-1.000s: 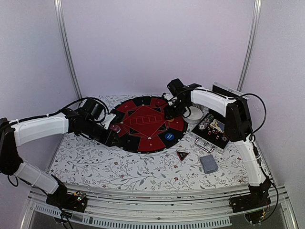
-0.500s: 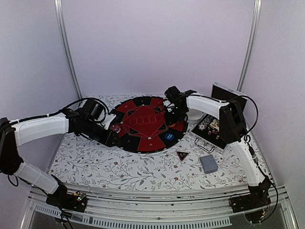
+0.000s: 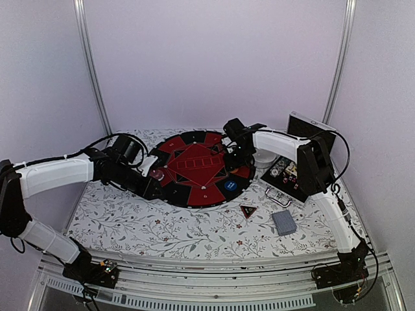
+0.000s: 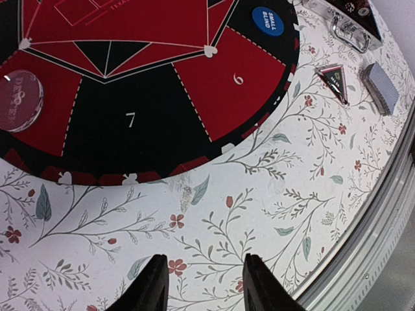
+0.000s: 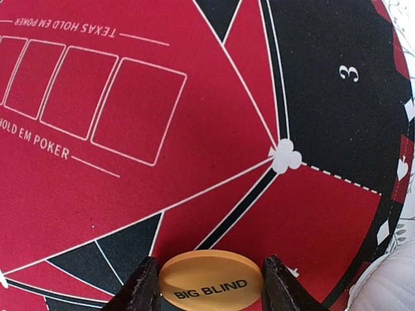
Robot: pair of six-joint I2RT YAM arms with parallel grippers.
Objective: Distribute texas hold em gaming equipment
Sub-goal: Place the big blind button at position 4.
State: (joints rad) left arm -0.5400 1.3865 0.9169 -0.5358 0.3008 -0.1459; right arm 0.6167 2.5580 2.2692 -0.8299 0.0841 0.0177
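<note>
A round red-and-black poker mat (image 3: 194,170) lies mid-table. My right gripper (image 3: 232,159) is over its right part, shut on an orange "BIG BLIND" disc (image 5: 211,283) held low over a red segment near seat 3. A blue "SMALL BLIND" disc (image 3: 230,186) lies on the mat's near right edge, also in the left wrist view (image 4: 268,21). A clear pinkish disc (image 4: 18,100) lies on the mat's left side. My left gripper (image 4: 206,285) is open and empty over the floral cloth, just off the mat's left edge (image 3: 150,186). A black-red triangular marker (image 3: 248,210) and a grey-blue card deck (image 3: 283,222) lie front right.
An open silver-edged black case (image 3: 288,176) with chips stands at the right, a white bowl (image 3: 262,159) just to the right of the right gripper. The table's front rail (image 4: 389,214) runs close by the left gripper. White side walls enclose the table.
My right gripper has stayed over the mat's right part, carrying the orange disc. The left arm has not moved.
</note>
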